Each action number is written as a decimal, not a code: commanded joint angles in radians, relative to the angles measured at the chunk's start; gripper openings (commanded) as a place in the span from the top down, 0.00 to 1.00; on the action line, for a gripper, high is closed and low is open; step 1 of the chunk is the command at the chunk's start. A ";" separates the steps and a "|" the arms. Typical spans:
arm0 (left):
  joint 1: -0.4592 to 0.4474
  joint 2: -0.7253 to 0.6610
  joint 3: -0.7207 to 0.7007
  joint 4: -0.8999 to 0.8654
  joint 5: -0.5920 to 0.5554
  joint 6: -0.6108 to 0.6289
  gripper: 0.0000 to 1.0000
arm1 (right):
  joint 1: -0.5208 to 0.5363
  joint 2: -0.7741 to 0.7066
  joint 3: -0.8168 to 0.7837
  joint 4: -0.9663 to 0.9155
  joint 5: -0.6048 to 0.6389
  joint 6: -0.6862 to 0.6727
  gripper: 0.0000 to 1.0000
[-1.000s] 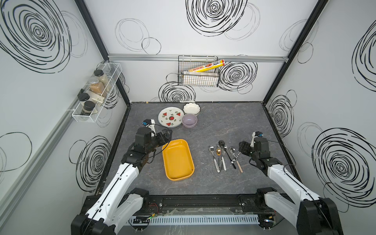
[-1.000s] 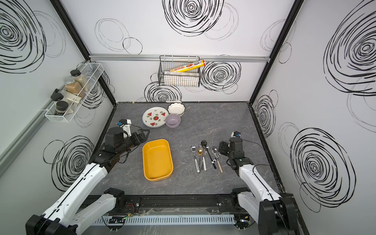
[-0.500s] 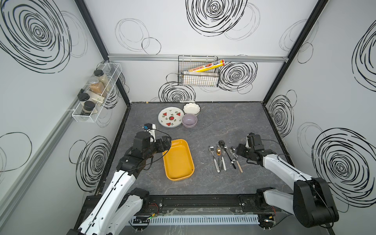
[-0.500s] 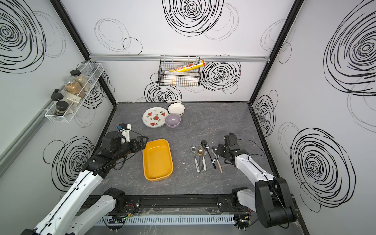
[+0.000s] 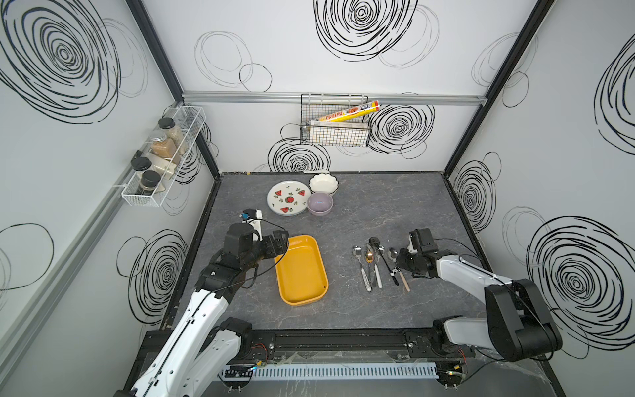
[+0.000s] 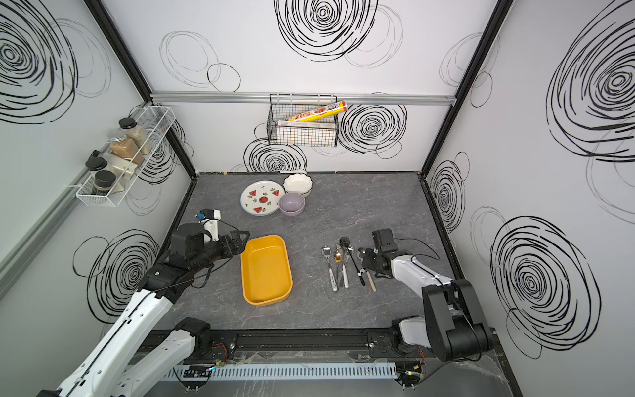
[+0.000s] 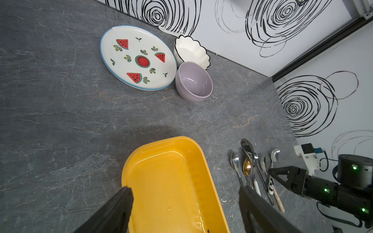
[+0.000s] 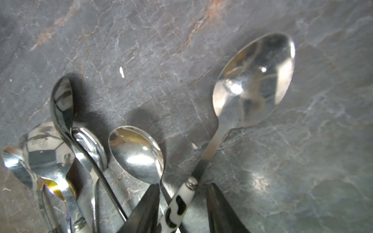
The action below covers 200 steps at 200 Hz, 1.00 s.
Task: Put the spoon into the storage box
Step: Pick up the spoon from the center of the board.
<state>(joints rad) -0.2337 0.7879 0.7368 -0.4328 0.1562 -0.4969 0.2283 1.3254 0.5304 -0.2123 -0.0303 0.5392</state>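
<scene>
Storage box (image 5: 302, 271) empty. Right tool (image 8: 183, 184) straddles the handle of the patterned spoon (image 8: 213, 148) toward the tabletop's (image 5: 378, 213) right edge, jaws narrow, unclamped; left tool (image 7: 184, 188) wide, empty.

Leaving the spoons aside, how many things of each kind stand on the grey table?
watermelon-print plate: 1
bowls: 2, the white scalloped bowl and the lilac bowl
yellow storage box: 1
Total: 4
</scene>
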 commanded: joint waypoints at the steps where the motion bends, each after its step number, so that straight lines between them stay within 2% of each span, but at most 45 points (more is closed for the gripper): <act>1: 0.002 -0.008 -0.011 0.008 -0.012 0.012 0.12 | 0.009 0.039 -0.001 -0.023 -0.008 0.006 0.62; 28: 0.002 -0.009 -0.011 0.008 -0.012 0.010 0.12 | 0.013 0.047 0.000 -0.038 0.012 0.001 0.66; 113: 0.001 -0.011 -0.011 0.006 -0.010 0.010 0.12 | 0.042 0.118 0.059 -0.129 0.038 -0.002 0.66; 150: 0.002 -0.012 -0.011 0.008 -0.007 0.011 0.12 | 0.042 0.104 0.083 -0.158 0.083 -0.002 0.78; 200: 0.000 -0.010 -0.012 0.008 -0.006 0.010 0.12 | 0.042 0.113 0.121 -0.186 0.140 -0.006 0.77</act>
<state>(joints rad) -0.2337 0.7853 0.7345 -0.4473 0.1551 -0.4969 0.2653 1.4189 0.6304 -0.3080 0.0608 0.5350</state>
